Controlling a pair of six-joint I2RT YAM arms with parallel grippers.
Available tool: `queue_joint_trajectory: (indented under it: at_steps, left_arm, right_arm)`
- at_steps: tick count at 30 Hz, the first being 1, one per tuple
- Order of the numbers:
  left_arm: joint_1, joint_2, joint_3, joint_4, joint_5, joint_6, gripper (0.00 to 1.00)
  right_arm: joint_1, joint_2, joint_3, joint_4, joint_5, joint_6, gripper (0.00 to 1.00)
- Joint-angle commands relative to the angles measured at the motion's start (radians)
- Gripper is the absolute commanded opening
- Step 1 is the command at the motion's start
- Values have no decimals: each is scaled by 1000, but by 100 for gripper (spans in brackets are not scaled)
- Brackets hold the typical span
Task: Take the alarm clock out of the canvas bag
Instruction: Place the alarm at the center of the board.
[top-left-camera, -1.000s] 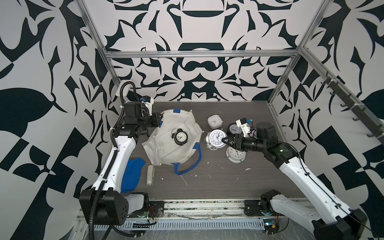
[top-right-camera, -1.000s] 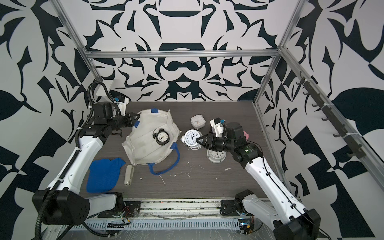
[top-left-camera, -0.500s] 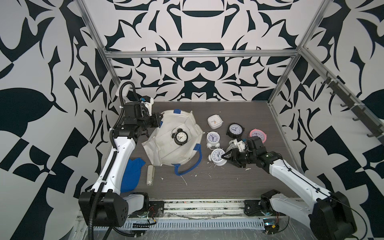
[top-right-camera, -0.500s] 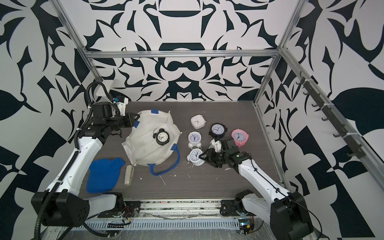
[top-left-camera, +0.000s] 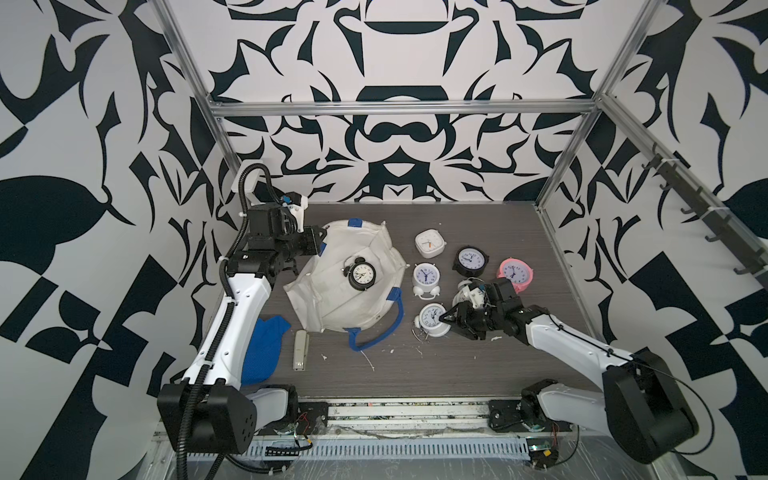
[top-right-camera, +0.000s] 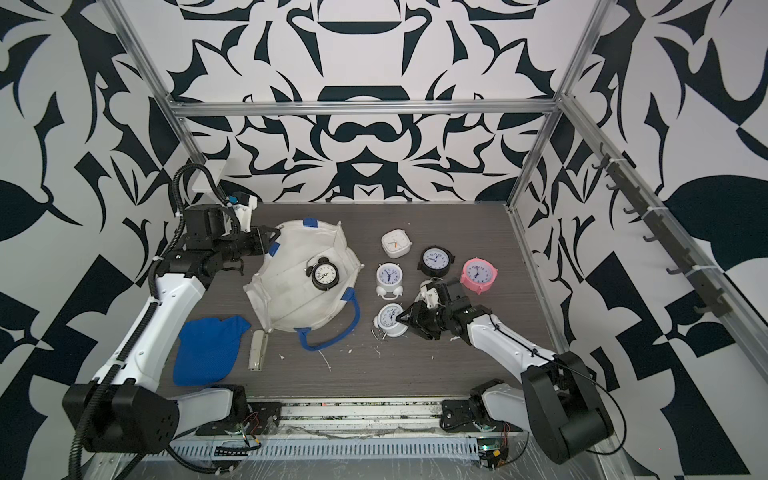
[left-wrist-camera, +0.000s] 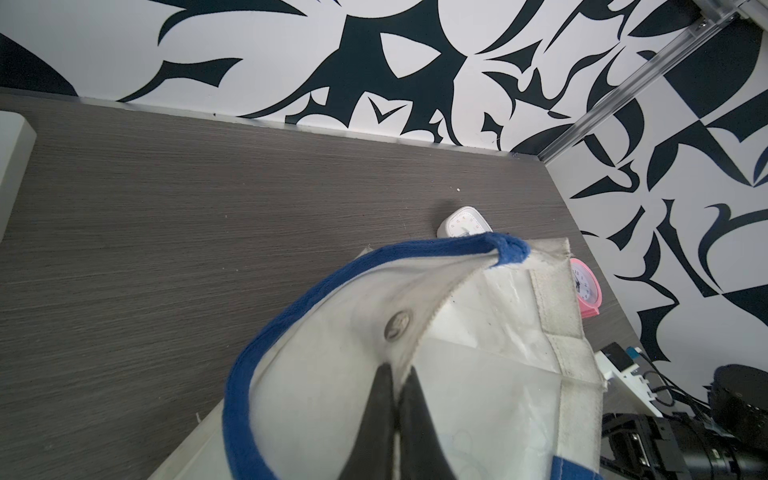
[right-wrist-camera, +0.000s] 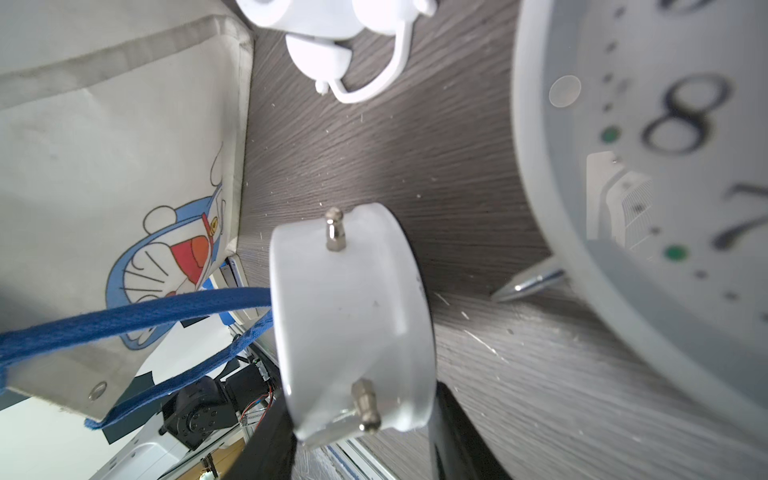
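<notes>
Canvas bag (left-wrist-camera: 324, 374) rim — open table (left-wrist-camera: 166, 249) beside

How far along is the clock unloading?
Looks nearly done: pink clock and four others lie out on the table. In hand: right end effector grips a white clock; left end effector pinches the canvas bag rim. Left: black twin-bell clock in the bag.

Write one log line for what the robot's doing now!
left pincer: shut on canvas bag rim | right pincer: shut on white alarm clock | black alarm clock: inside bag
</notes>
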Motion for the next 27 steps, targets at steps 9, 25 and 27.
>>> queue_joint_trajectory:
  at_steps: [9,25,27]
  left_arm:
    - [5,-31,-6,57,25,-7,0]
    - [5,-25,-4,62,26,-7,0]
    - [5,-25,-4,63,30,-7,0]
  right_arm:
    - [-6,48,-17,94,-13,-17,47]
    - [-30,43,-30,36,14,-37,62]
    - [-35,39,-29,22,18,-43,63]
